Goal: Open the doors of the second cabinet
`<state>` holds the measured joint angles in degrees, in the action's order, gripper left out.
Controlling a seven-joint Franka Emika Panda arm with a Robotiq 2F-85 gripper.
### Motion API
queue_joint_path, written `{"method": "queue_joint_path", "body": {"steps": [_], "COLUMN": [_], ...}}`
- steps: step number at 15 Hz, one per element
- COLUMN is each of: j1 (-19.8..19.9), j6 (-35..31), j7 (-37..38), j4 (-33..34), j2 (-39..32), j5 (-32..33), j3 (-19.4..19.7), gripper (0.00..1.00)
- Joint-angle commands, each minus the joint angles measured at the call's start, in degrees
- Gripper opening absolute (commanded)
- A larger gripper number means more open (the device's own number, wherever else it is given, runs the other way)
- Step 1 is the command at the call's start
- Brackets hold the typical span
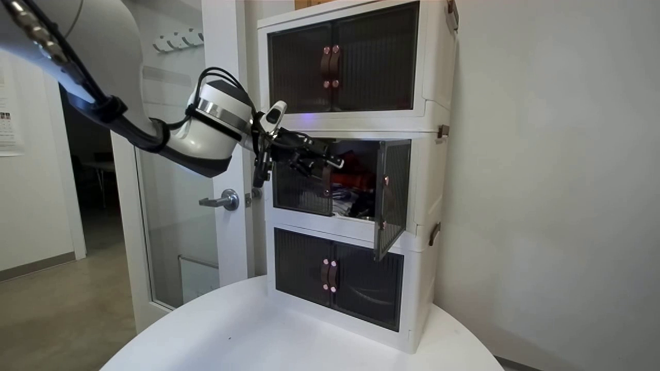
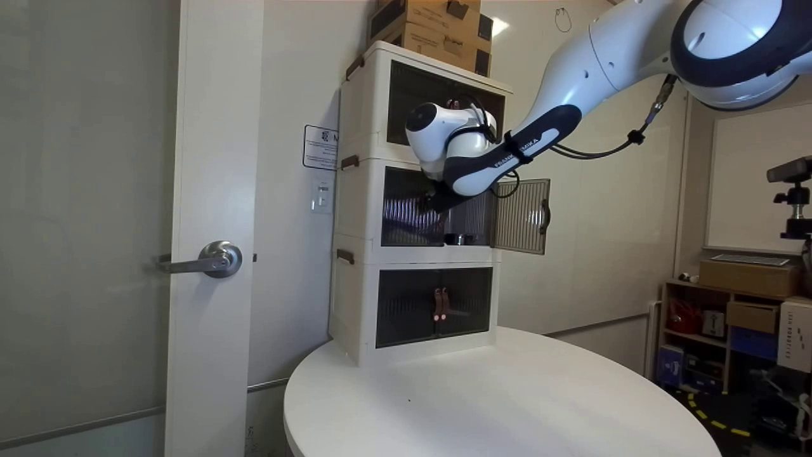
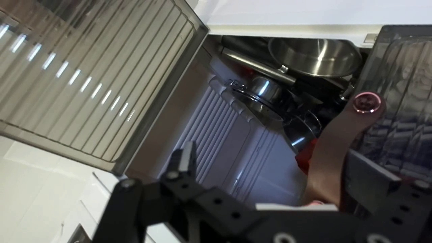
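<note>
Beyond the wide-spread, empty end effector (image 3: 278,161), at the second cabinet (image 1: 430,180): looks half done, with one ribbed smoked door (image 1: 397,198) swung out; remains to open the closed-looking twin (image 3: 405,108) beside one finger (image 3: 364,179).

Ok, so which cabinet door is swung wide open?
The right-hand door of the middle cabinet, seen from the front: it juts outward. Its partner, by the hand, looks shut or nearly so; the upper doors and lower doors are shut.
</note>
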<state>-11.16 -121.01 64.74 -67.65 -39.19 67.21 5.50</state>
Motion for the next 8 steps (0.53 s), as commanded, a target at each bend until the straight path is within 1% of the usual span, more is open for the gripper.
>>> {"method": "queue_joint_path", "body": {"steps": [1,3,7,8], "j1": [-0.07,0.17,-0.57,-0.59], "j6": [3.29,3.62,5.85,5.92], "j7": [0.07,-0.04,-0.54,0.06], "j4": [-0.81,-2.50,-2.53,-3.52], "j2": [0.52,1.55,1.84,2.31], "j5": [-0.17,-0.52,-2.12,-1.92], "j3": [0.19,-0.09,-1.23,-1.31], "gripper": [1.00,1.00,1.00,1.00]}}
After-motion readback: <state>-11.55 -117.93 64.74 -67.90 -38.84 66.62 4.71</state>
